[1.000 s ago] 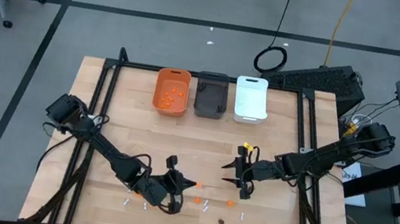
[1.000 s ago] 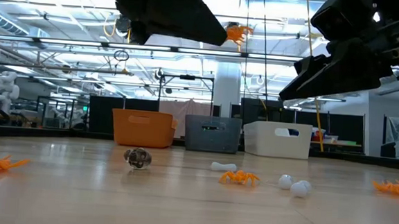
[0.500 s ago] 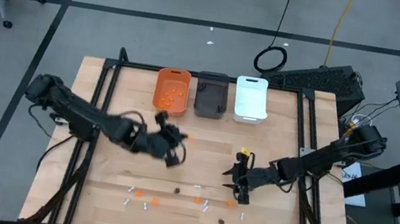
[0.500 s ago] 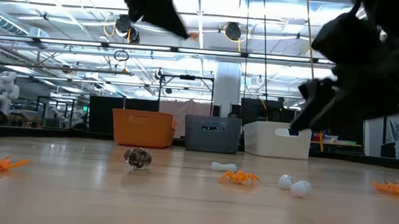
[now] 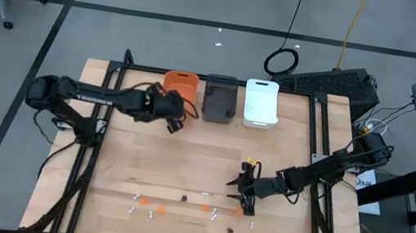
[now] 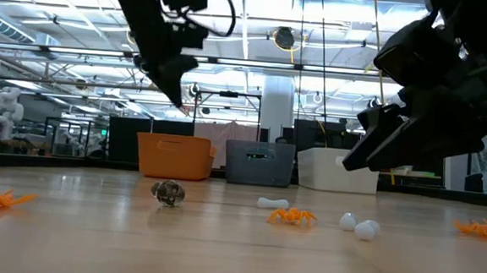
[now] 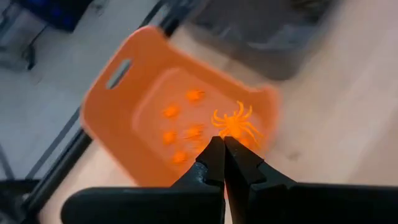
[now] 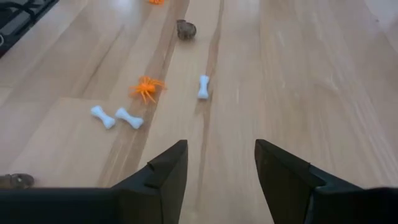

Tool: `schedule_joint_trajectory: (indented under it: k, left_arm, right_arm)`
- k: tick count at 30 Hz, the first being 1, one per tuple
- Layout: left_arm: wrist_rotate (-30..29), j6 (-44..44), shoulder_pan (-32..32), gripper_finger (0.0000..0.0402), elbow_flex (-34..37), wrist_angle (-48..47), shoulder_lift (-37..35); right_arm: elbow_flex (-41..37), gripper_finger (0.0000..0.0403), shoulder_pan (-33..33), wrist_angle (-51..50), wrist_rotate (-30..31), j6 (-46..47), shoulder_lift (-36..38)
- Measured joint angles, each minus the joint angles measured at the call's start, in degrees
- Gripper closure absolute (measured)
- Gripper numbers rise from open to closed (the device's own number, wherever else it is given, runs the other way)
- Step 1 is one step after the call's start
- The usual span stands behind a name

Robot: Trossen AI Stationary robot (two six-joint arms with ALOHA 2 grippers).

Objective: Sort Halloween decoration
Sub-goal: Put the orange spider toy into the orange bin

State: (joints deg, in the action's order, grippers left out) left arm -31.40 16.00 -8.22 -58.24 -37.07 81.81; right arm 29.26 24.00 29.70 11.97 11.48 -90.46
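Observation:
My left gripper (image 7: 224,149) is shut on a small orange spider (image 7: 234,124) and hangs over the near end of the orange bin (image 5: 180,86), which holds several orange pieces (image 7: 180,134). In the low view this gripper (image 6: 178,99) is high above the table. My right gripper (image 5: 244,198) stands open, low over the table's near right part, with nothing between its fingers (image 8: 168,171). Ahead of it on the wood lie an orange spider (image 8: 147,87), white bones (image 8: 116,117) and a dark lump (image 8: 185,28). My left gripper pinches the orange spider's body and nearest legs (image 7: 229,133) between its two fingertips. The fingers slant down toward the far edge. The spider sticks out past the tips, lifted clear above the inside of the orange bin.
A dark grey bin (image 5: 220,98) and a white bin (image 5: 260,103) stand beside the orange one along the far edge. Loose orange (image 5: 161,209), white (image 5: 152,215) and dark (image 5: 230,230) pieces lie scattered near the front edge. Black frame rails run along the table's sides.
My left gripper has swung up from the pieces near the front edge toward the far edge, over the orange bin, staying shut on the orange spider. My right gripper has sunk a little toward the table and stays open.

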Motion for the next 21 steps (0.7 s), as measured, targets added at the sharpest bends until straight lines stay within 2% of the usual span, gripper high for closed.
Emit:
schedule_joint_trajectory:
  k: [2,6,11,14,18,21]
  left_arm:
    - [0.84,0.05,-2.75,0.0402,0.88,-0.39,0.01]
    - [7.2,0.09,-6.72,0.0402,2.3,1.19,0.05]
    - [8.29,-0.3,-8.42,0.0395,4.6,4.2,0.05]
    - [8.14,1.0,-8.42,0.0362,5.11,4.5,0.05]
    - [2.97,3.17,-8.44,0.0293,5.11,5.19,0.05]
    - [2.52,4.11,-7.68,0.0248,4.99,5.34,0.03]
  right_arm:
    - [0.0,0.0232,0.33,-0.01,0.0,0.08,0.0]
    - [0.0,0.0232,0.99,-0.05,-0.02,0.08,0.0]
    - [0.0,0.0232,1.23,-0.12,-0.02,0.26,0.0]
    - [0.0,0.0232,1.23,-0.19,0.32,1.21,0.0]
    - [0.0,0.0232,1.23,-0.76,1.57,1.36,0.0]
    - [0.0,0.0232,1.23,-0.84,1.6,1.36,0.0]
